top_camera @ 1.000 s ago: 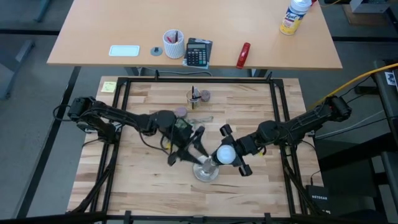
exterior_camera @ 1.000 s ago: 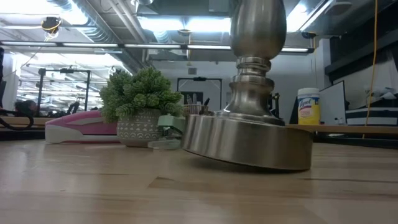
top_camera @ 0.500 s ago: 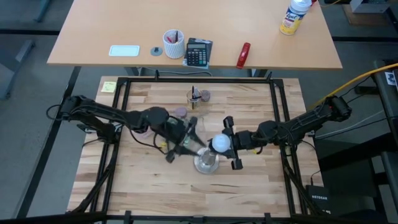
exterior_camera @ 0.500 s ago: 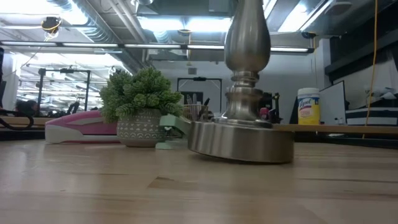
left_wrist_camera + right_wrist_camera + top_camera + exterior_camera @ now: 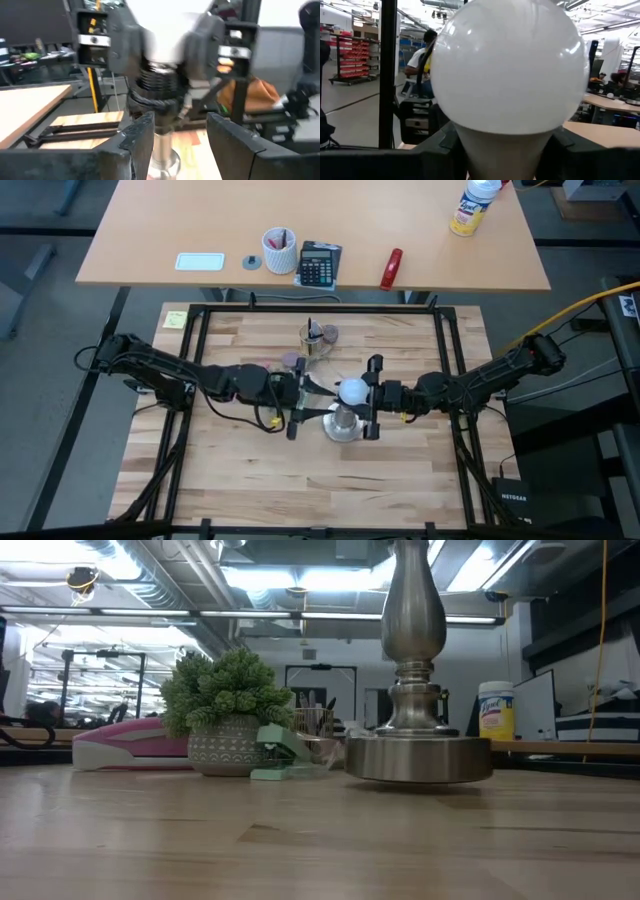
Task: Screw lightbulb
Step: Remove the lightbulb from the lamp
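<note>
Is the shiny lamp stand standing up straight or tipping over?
Upright. In the low view the stand hangs with its round base just above the table and its stem straight up.

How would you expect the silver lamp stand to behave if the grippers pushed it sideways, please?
The stand is tall and narrow over a thick round metal base, so it probably feels heavy yet may tip. It hangs just above the table now; the left gripper stops short of its stem while the right gripper holds the lightbulb.

High view: I look straight down on the stand [image 5: 342,423].
Low view: I look level, close to its base.
Shared: the stand [image 5: 418,670].
</note>
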Controlling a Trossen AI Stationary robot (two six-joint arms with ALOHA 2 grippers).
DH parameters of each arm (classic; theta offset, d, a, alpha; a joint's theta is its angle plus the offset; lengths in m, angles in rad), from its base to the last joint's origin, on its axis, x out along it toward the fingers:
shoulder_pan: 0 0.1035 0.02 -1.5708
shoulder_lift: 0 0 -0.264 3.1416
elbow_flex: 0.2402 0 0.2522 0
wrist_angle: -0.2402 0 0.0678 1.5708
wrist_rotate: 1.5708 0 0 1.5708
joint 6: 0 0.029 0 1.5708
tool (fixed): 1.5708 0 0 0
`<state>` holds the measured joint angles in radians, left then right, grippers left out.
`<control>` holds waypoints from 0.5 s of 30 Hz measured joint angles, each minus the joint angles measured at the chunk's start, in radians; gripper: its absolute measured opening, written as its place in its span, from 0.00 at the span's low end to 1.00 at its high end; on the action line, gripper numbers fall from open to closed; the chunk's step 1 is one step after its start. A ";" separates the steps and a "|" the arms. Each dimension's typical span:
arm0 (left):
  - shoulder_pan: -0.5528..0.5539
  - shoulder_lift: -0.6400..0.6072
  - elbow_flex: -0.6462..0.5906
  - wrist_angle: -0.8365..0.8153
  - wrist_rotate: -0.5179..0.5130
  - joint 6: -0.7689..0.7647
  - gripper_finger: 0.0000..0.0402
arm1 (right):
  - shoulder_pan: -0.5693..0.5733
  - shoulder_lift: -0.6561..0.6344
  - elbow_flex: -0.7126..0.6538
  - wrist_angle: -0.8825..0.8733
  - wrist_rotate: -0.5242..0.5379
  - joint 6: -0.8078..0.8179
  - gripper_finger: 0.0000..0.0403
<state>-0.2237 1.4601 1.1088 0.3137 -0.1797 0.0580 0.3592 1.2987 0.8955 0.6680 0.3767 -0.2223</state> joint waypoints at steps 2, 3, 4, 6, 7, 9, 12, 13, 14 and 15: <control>0.000 0.013 0.000 0.047 -0.017 -0.016 0.42 | 0.000 0.000 0.000 0.000 0.000 0.001 0.40; 0.001 0.024 0.000 0.076 -0.020 -0.014 0.42 | 0.000 0.000 0.000 -0.003 -0.001 0.001 0.40; 0.003 0.035 0.000 0.114 -0.021 0.000 0.42 | 0.000 0.000 0.000 -0.004 -0.002 0.001 0.40; 0.003 0.057 0.000 0.176 -0.021 0.036 0.42 | 0.000 0.000 0.000 -0.006 -0.002 0.001 0.40; 0.003 0.069 0.000 0.202 -0.023 0.053 0.42 | 0.000 0.000 0.000 -0.006 -0.002 0.001 0.40; 0.003 0.090 0.000 0.235 -0.022 0.070 0.42 | 0.000 0.000 0.000 -0.010 -0.002 0.000 0.40; 0.001 0.117 0.000 0.279 -0.016 0.070 0.42 | 0.002 -0.002 0.000 -0.012 -0.005 0.001 0.40; 0.001 0.125 0.000 0.288 -0.013 0.069 0.42 | 0.002 -0.002 0.000 -0.012 -0.006 0.004 0.40; 0.001 0.131 0.000 0.288 -0.010 0.067 0.42 | 0.002 -0.002 0.000 -0.017 -0.005 0.008 0.40; 0.001 0.138 0.000 0.289 -0.008 0.066 0.42 | 0.002 -0.002 0.000 -0.020 -0.006 0.010 0.40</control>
<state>-0.2222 1.5977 1.1088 0.6029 -0.1876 0.1242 0.3614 1.2968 0.8955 0.6479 0.3708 -0.2122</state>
